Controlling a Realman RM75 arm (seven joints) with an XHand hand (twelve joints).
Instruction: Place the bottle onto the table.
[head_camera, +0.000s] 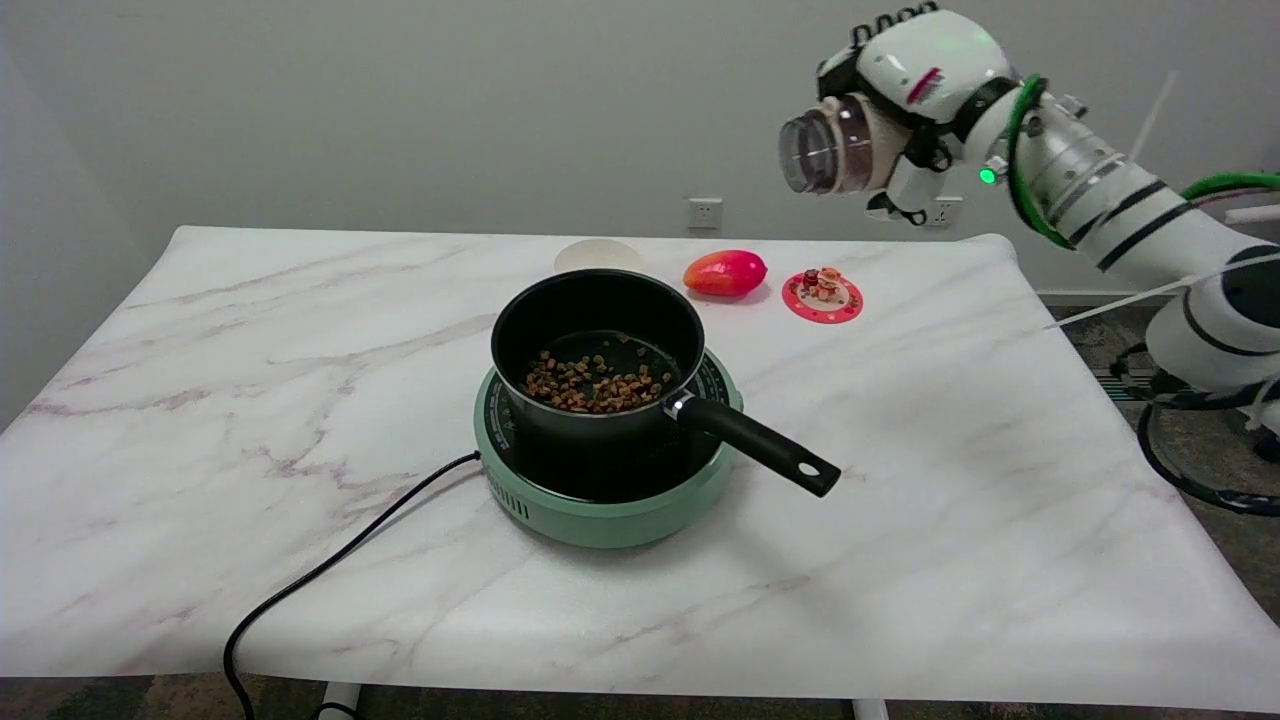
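Marble tabletop fills the lower frame, a pot on a green cooker at centre. Upper right, the right hand has its fingers wrapped round the bottle, tipped sideways in mid-air, not yet lowered.

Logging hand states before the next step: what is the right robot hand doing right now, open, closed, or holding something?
Right robot hand: holding the clear bottle on its side in the air, above the table's far right corner.

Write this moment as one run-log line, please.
right hand: holds bottle tipped sideways | height: above table | placed: not yet
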